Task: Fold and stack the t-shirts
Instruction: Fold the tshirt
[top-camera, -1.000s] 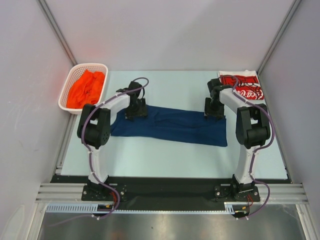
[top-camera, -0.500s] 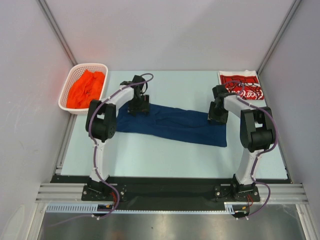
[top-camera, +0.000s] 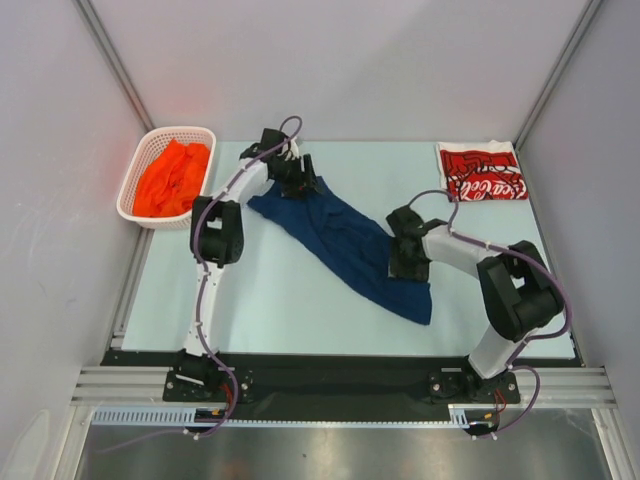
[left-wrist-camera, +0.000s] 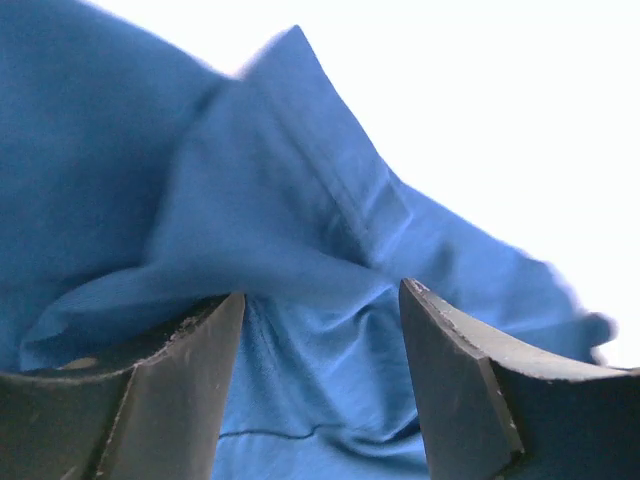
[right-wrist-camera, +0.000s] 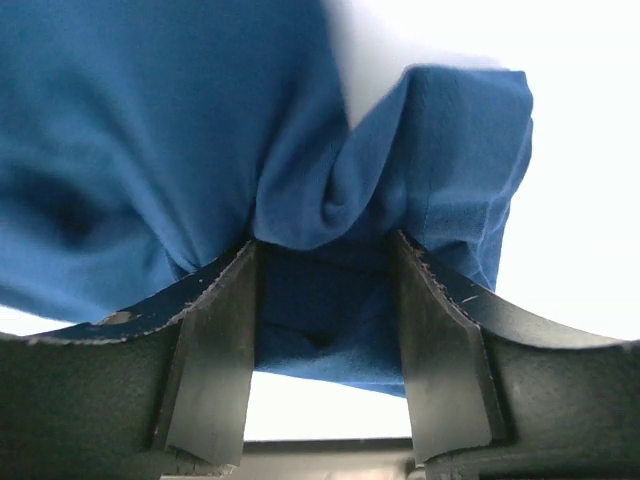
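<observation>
Pale blue desk (top-camera: 290, 300) inside grey walls. Nearest, right tool (top-camera: 406, 262), part open, holding a bunched edge of the navy t-shirt (top-camera: 340, 232), slung diagonally across mid-desk. Farther back, left tool (top-camera: 298, 178) likewise gripping the opposite end, low at the desk. Soft, light, limp cloth, likely to sag and crease; best taken at corners or hems and kept taut. Open room near and left; red t-shirt (top-camera: 482, 170) folded at far right, orange t-shirt (top-camera: 172, 178) in the basket (top-camera: 185, 129) far left.
</observation>
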